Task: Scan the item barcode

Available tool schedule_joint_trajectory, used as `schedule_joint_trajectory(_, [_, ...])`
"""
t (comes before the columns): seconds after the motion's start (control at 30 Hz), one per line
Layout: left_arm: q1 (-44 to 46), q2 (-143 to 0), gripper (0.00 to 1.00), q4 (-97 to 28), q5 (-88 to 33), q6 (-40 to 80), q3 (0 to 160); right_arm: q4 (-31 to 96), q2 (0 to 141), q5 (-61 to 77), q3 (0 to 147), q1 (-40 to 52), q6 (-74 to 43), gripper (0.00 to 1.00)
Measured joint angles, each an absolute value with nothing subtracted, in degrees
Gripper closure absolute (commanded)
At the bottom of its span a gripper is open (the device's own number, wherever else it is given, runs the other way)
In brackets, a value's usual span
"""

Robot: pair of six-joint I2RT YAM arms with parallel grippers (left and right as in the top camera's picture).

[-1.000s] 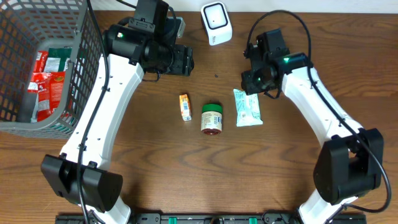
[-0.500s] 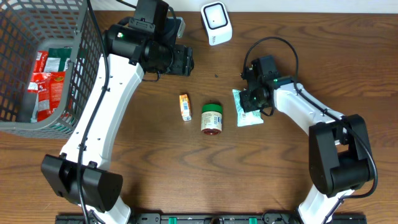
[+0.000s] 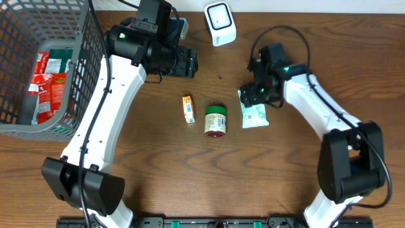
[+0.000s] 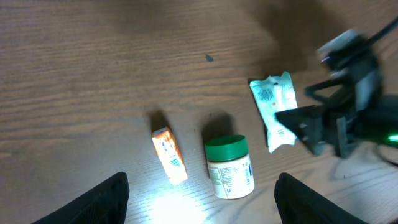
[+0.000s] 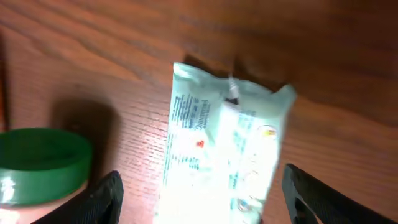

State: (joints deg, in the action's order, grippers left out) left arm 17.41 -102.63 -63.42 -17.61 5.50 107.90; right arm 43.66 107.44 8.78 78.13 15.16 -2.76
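On the wooden table [image 3: 158, 168], centre: a row of three items.
- Left: small orange box [image 3: 188, 109], lying flat.
- Middle: green-lidded jar [image 3: 216, 121] on its side, lid toward the far edge, just beside the box.
- Right: pale green pouch [image 3: 255, 114], lying flat, near the jar but apart from it.

Far centre: white scanner [image 3: 220, 23], well apart from the pouch.

Far left: grey mesh basket [image 3: 16, 38] containing red and green packets [image 3: 47, 82].

Right gripper [image 3: 253, 96]: poised over the far end of the pouch, fingers [image 5: 102, 199] spread wide, gripping nothing.

Left gripper [image 3: 188, 62]: far of the box, left of the scanner; its fingers [image 4: 106, 199] stand wide apart and hold nothing.
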Motion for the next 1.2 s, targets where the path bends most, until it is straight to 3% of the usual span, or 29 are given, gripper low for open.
schedule_joint_trajectory(0.1, [17.4, -102.6, 0.25, -64.0, -17.6, 5.5, 107.9, 46.5, 106.3, 8.8, 79.1, 14.3, -2.8, 0.23])
schedule_joint_trajectory(0.2, [17.4, -102.6, 0.28, -64.1, -17.6, 5.5, 107.9, 47.2, 106.2, 8.8, 78.5, 13.4, -2.7, 0.39])
schedule_joint_trajectory(0.3, [17.4, -102.6, 0.51, -64.1, -17.6, 5.6, 107.9, 45.1, 106.2, 8.6, 76.4, 12.4, -2.7, 0.67])
schedule_joint_trajectory(0.4, [17.4, -102.6, 0.68, -64.1, -16.8, 5.3, 107.9, 42.8, 106.2, 8.4, 73.5, 11.1, -2.7, 0.79])
schedule_joint_trajectory(0.63, [17.4, -102.6, 0.69, -64.1, -15.9, 5.0, 107.8, 36.8, 106.2, 8.0, 66.9, 8.5, -2.8, 0.83])
schedule_joint_trajectory(1.2, [17.4, -102.6, 0.66, -64.1, -14.0, 5.0, 107.8, 24.8, 106.0, 10.3, 59.5, 11.6, -3.2, 0.78])
